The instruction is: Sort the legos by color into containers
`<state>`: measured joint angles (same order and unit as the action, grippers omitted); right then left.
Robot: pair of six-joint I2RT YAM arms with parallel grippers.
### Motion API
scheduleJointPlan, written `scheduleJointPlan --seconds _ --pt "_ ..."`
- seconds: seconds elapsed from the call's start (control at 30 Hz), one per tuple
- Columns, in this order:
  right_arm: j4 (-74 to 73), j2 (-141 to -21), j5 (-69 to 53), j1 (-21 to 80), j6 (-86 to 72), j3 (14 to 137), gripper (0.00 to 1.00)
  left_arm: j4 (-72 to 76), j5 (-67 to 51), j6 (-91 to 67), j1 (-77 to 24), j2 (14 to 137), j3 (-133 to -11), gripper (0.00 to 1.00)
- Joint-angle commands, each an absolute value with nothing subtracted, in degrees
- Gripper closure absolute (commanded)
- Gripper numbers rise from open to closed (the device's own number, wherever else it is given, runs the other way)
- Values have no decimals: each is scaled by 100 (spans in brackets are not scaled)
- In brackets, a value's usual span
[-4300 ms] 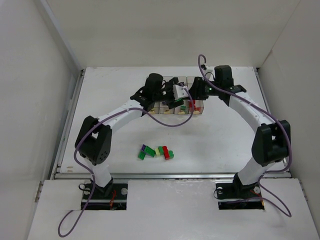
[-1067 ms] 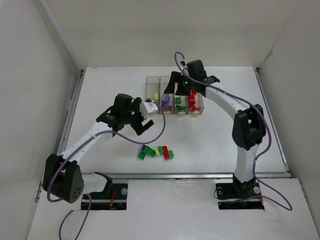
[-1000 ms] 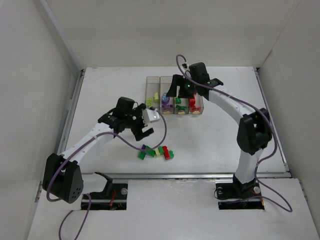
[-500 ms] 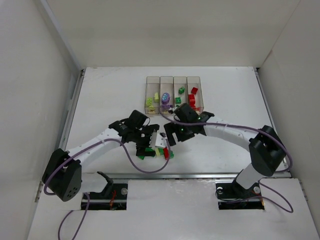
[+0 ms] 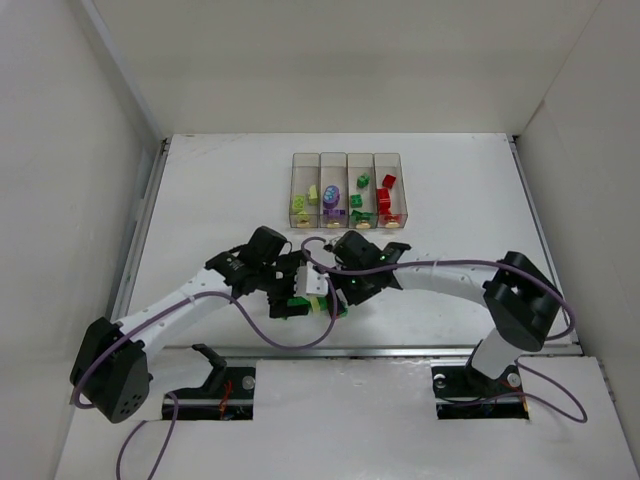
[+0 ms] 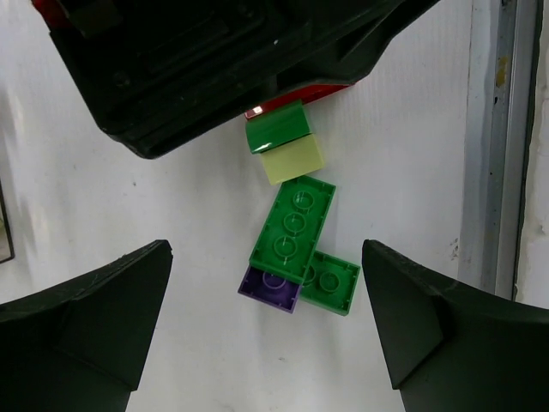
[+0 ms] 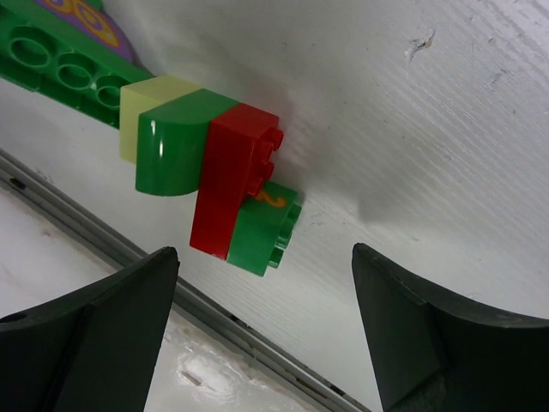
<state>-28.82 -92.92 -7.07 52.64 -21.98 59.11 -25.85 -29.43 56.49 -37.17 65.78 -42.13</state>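
Both released, empty: left gripper straddles the long green lego, long axis crosswise to its closing line; right gripper has the red lego just ahead.

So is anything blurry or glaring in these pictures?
Left wrist: the bricks are sharp, the near fingers dark and soft. Right wrist: glare on the rounded green brick, a soft shadow right of it. Top: even light, small detail.
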Motion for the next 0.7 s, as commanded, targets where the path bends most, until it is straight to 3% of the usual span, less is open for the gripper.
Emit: scheduleJointPlan --seconds 0.0,0.17,0.37,0.67 --pt "-2550 -9431 -633 5335 -2259 6082 13 -2566 -2944 5396 -3753 6390 -4078 9" --pt "-2549 -9817 -633 5388 -2320 6345 13 -2566 -2892 5292 -3753 6337 -4078 9" --pt "-2742 -10124 -580 5502 -2268 6635 26 -2399 -2839 5168 -3753 6337 -4026 9" --pt "-2856 -10300 -466 5502 -2215 6828 82 -2347 -2725 5001 -3753 6284 -4078 9"
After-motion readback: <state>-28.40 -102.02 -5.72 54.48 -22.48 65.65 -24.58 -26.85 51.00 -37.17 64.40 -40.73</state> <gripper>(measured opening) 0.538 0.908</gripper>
